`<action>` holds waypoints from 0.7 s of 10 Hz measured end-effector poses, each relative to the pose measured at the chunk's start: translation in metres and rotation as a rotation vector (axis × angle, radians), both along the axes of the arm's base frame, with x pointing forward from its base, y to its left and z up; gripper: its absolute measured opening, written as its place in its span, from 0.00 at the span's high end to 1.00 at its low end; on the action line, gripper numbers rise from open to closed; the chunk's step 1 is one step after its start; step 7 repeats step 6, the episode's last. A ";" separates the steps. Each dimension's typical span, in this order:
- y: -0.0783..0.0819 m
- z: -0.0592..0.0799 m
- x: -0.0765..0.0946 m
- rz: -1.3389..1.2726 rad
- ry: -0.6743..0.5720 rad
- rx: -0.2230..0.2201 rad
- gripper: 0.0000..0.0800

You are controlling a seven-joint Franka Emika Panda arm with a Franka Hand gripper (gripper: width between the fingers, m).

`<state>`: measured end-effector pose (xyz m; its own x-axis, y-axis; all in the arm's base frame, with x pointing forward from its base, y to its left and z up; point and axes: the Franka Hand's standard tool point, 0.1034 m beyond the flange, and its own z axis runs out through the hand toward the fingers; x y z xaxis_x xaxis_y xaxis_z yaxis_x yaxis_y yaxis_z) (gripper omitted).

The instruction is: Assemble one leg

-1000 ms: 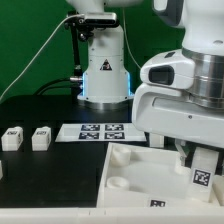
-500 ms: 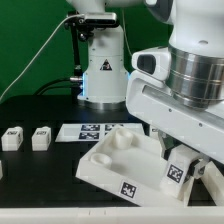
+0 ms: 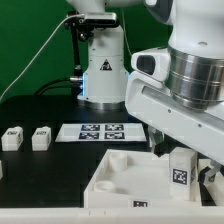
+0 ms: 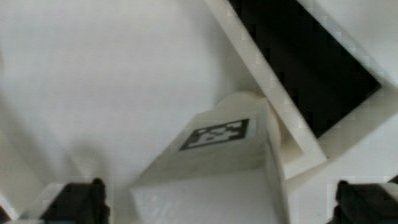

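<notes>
Change since earlier: between the earlier pictures and now the white panel [image 3: 130,180] has been turned; half a second ago it was tilted with one corner raised, now it is seen lying flatter again. The leg [image 3: 181,166] was also seen at a slant then, and now it stands nearly upright.

Leg position: the leg is found at the exterior view's right, on or just beside the near corner of the panel, below the arm's body. In the wrist view the leg [image 4: 228,150] is seen between the fingers, its tag facing the camera.

Gripper: the gripper [image 4: 231,200] is seen with its two dark fingertips [image 4: 75,200] well apart, one on each side of the leg; no contact with the leg can be confirmed, so it is judged open and holding nothing.

Other parts: two more small white blocks [image 3: 26,138] are lying at the exterior view's left, and the marker board [image 3: 104,131] is behind the panel.

Handling: the leg is judged light, stiff and smooth, so it could slip. It should be taken by two opposite flat sides, near the middle of its height.
</notes>
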<state>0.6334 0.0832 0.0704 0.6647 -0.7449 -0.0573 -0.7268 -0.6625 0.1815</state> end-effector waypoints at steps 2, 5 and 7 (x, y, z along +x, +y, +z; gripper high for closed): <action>0.000 0.000 0.000 0.000 0.000 0.000 0.19; 0.000 0.000 0.000 0.000 0.001 0.000 0.19; 0.000 0.000 0.000 0.000 0.001 0.000 0.19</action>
